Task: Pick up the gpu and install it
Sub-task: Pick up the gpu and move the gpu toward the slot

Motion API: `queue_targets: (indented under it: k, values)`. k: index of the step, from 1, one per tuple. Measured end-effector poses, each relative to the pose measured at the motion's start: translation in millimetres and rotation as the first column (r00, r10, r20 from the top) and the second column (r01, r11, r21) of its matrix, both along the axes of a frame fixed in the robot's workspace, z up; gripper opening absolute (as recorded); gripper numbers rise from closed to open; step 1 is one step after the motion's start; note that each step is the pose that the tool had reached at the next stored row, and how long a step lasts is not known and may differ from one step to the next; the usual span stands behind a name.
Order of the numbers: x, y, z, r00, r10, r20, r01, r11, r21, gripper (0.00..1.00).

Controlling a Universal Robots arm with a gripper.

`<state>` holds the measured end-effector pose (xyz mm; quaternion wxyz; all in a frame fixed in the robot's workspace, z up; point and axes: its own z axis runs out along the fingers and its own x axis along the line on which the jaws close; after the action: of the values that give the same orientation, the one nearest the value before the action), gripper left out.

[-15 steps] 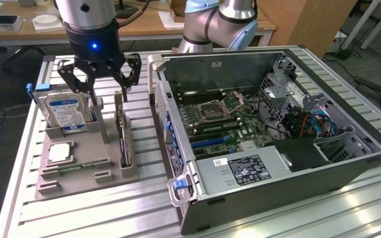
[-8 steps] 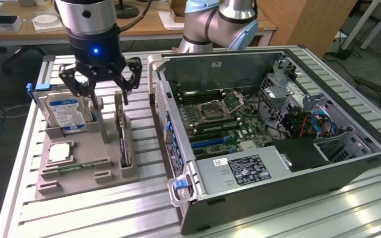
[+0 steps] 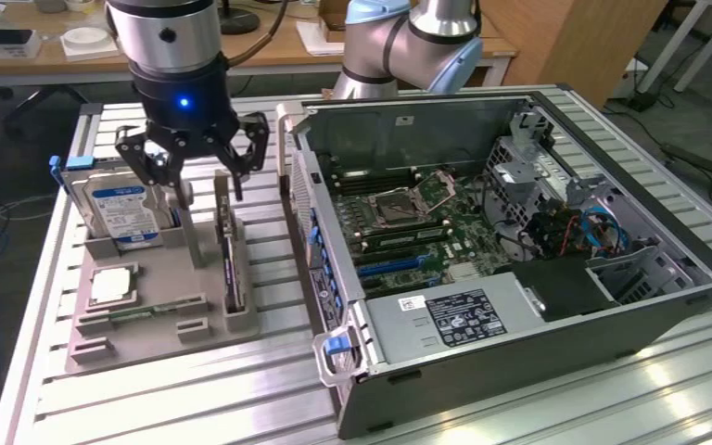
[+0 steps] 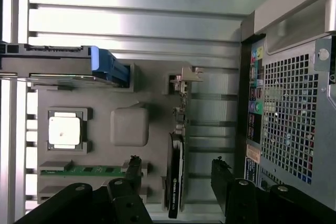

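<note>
Pincer [image 3: 201, 181], black and claw-fingered, hung spread wide, holding nothing.
Just below, the gpu [image 3: 229, 260], a thin dark circuit card with silver bracket, stood on edge in the grey plastic tray [image 3: 181, 273]; looked light, stiff, fragile, so I'd pinch gently across the board's top edge.

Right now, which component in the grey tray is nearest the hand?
The gpu, on edge beneath the open hand; the hard drive stands aside, the processor lies flat and the memory stick stands on edge.

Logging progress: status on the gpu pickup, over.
Gripper open, above gpu. Gpu upright in gray holder, untouched. Hard drive alongside, apart.
</note>
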<state>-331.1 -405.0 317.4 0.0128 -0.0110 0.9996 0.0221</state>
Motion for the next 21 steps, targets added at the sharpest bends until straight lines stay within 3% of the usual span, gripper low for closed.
queue_targets:
  k: [7, 14, 21]
  values:
    - [2.5, -3.4, -4.7, 1.0000, 0.000, -0.0001, 0.000, 1.0000, -0.0001, 0.65]
    - [2.6, -12.5, -9.7, 1.0000, 0.000, -0.0001, 0.000, 1.0000, -0.0001, 0.65]
    - [2.6, -17.3, -16.3, 1.0000, 0.000, 0.0000, 0.000, 1.0000, 0.0000, 0.65]
